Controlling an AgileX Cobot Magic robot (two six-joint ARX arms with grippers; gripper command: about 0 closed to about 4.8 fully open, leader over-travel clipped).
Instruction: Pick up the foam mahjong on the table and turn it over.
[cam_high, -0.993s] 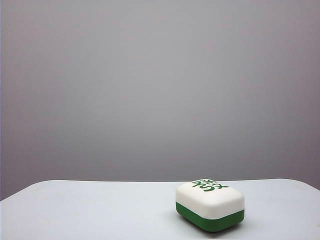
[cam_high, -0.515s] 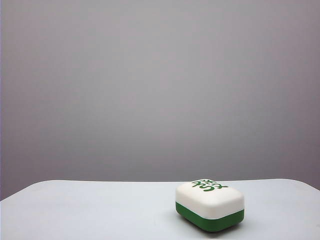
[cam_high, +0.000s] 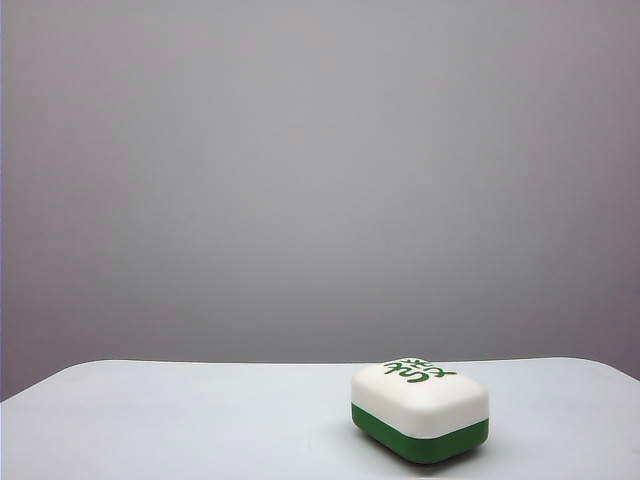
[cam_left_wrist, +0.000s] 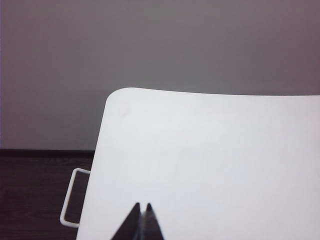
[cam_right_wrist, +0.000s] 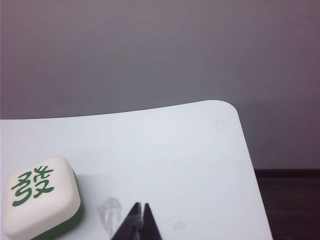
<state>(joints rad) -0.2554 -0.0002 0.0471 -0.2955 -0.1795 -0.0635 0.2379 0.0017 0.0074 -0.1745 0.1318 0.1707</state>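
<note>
The exterior view showed only the table (cam_high: 200, 420) and the foam mahjong (cam_high: 420, 410); neither arm appeared in it. The block lay on the right part of the tabletop in that view, near the front edge, white half up and dark green half down against the surface.

The left wrist view showed the left gripper (cam_left_wrist: 141, 222) above a bare stretch of table near a rounded corner, its two fingers pressed together with nothing between them. A white wire loop (cam_left_wrist: 72, 200) projected past the table edge there (seen in no other view), over a dark floor (cam_left_wrist: 35, 195). The block was outside this view.

The right wrist view showed the right gripper (cam_right_wrist: 140, 220), fingers likewise together and holding nothing, above the table and near the block but apart from it. Only this view showed the block's top face squarely: a green character printed on white, with rounded corners and a thin green band visible along the lower edge.
</note>
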